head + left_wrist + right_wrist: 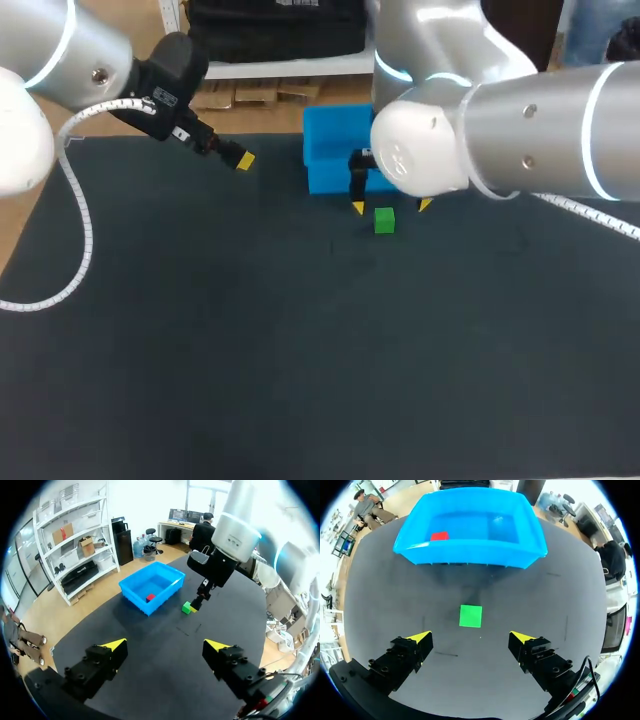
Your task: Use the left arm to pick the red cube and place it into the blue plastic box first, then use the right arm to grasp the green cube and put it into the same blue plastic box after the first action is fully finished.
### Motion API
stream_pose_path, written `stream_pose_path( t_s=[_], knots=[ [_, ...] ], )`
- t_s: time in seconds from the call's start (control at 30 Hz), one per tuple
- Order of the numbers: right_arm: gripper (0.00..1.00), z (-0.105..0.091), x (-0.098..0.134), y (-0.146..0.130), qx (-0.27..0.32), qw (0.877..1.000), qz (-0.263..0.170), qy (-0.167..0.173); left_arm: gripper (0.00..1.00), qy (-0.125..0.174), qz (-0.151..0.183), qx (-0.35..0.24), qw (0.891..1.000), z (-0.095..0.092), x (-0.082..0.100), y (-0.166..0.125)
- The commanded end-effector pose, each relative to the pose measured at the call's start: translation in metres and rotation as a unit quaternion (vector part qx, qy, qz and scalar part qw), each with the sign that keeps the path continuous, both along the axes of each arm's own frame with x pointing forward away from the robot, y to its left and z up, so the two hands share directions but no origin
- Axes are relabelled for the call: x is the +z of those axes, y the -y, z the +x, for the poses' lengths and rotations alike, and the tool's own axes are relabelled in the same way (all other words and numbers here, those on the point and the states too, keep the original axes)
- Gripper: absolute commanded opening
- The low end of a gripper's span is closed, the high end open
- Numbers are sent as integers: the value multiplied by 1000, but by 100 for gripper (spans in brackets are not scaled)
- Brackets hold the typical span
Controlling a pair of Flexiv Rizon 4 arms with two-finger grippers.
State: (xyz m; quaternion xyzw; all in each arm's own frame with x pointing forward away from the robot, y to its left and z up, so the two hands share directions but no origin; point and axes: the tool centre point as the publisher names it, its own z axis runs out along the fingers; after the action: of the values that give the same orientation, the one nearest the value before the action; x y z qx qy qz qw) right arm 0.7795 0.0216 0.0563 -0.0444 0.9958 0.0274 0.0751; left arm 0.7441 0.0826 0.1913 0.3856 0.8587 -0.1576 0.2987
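The blue plastic box (pixel 330 140) stands at the back middle of the dark table; the red cube (pixel 439 536) lies inside it, also seen in the left wrist view as the red cube (pixel 150 597). The green cube (pixel 384 220) rests on the mat just in front of the box (pixel 470 530). My right gripper (pixel 390 207) hangs open directly above the green cube (pixel 470 615), which lies ahead of and between its fingers, untouched. My left gripper (pixel 240 158) is open and empty, raised at the back left, well away from the box (pixel 150 587).
The dark mat (pixel 250 350) covers the table around the box and cube. A white cable (pixel 80 230) from my left arm hangs over the left side. My right arm's body (pixel 520 130) overhangs the back right.
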Motion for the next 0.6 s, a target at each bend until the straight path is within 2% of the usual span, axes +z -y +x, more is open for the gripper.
stream_pose_path(
  t_s=[0.03,0.6],
  knots=[
    [100,-1,-2,-3,2,1000,-7,21,100,1,-2,-2,1000,0,-1,-1],
    [100,12,-12,-9,8,999,-31,7,100,1,-2,-2,1000,0,-1,-1]
  ],
)
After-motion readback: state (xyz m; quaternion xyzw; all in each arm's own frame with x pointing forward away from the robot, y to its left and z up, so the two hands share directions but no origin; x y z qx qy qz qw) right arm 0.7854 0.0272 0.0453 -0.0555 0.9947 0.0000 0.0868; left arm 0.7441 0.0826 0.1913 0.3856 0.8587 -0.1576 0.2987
